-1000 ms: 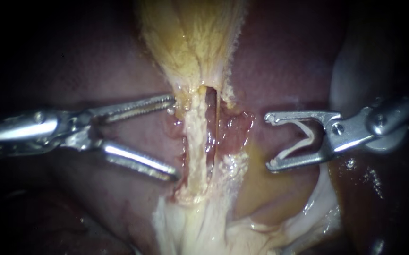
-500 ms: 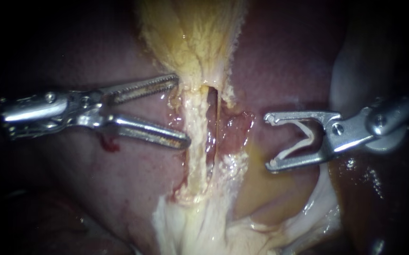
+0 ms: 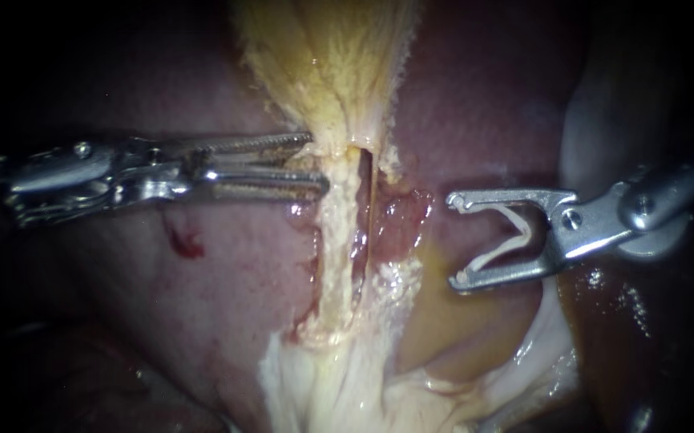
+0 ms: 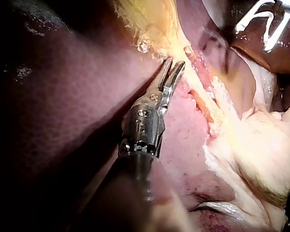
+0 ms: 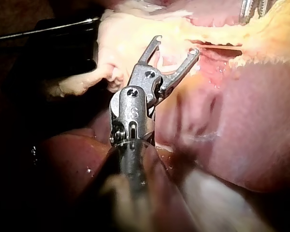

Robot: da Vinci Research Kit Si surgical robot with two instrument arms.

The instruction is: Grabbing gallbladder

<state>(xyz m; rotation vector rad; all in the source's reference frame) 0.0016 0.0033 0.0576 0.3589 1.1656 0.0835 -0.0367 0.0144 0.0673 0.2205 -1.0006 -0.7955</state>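
Observation:
The yellow gallbladder (image 3: 339, 64) tapers down to a narrow neck at the middle of the endoscope view. My left instrument (image 3: 319, 162) lies level across the liver (image 3: 227, 281). Its jaws stand nearly together, pinching the left edge of that neck between their tips. In the left wrist view the left instrument (image 4: 174, 65) has its tips set into the same yellow tissue (image 4: 145, 19). My right instrument (image 3: 454, 240) hangs off to the right of the neck, apart from it, jaws wide open with a white V-shaped piece (image 3: 515, 232) in their throat. The right wrist view shows the right instrument (image 5: 177, 44) gaping too.
Below the neck a pale strand (image 3: 331, 256) runs down beside raw pink tissue (image 3: 399, 220) to a white fatty mass (image 3: 339, 385). A small red blood spot (image 3: 187, 244) marks the liver under the left instrument. A pale fold (image 3: 595, 120) rises at the right.
My left instrument has risen along the tissue towards the neck, and its jaws have come from wide open to nearly together on the neck's edge. A blood spot shows where it was. The right instrument has stayed still.

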